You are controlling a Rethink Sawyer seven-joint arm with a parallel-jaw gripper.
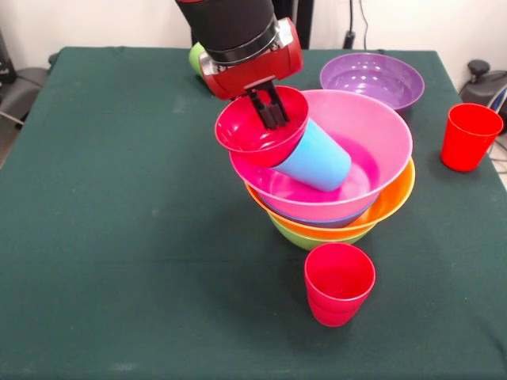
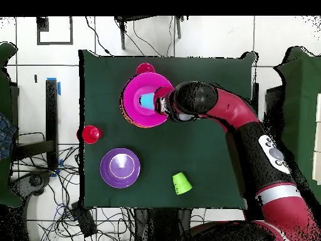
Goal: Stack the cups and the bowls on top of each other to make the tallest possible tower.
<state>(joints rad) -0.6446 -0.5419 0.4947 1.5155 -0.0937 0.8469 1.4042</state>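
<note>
On the green worktop (image 1: 119, 237), the red bowl (image 1: 245, 131) has the tool's closed fingers inside it and is tilted over the blue cup (image 1: 317, 158), apparently for capping it.

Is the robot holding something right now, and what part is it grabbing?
No. The gripper has both fingers shut together inside the small red bowl, not gripping its rim. The bowl is tilted above the pink bowl, against the blue cup.

Nested tower (image 1: 333, 207) of lime, orange, blue, pink bowls, sky blue cup (image 1: 317, 158) tipped inside, small red bowl (image 1: 252, 131) tilted on its rim, purple bowl (image 1: 372, 79) apart, two red cups (image 1: 339, 283) upright, lime cup (image 2: 182, 182) on its side
</note>
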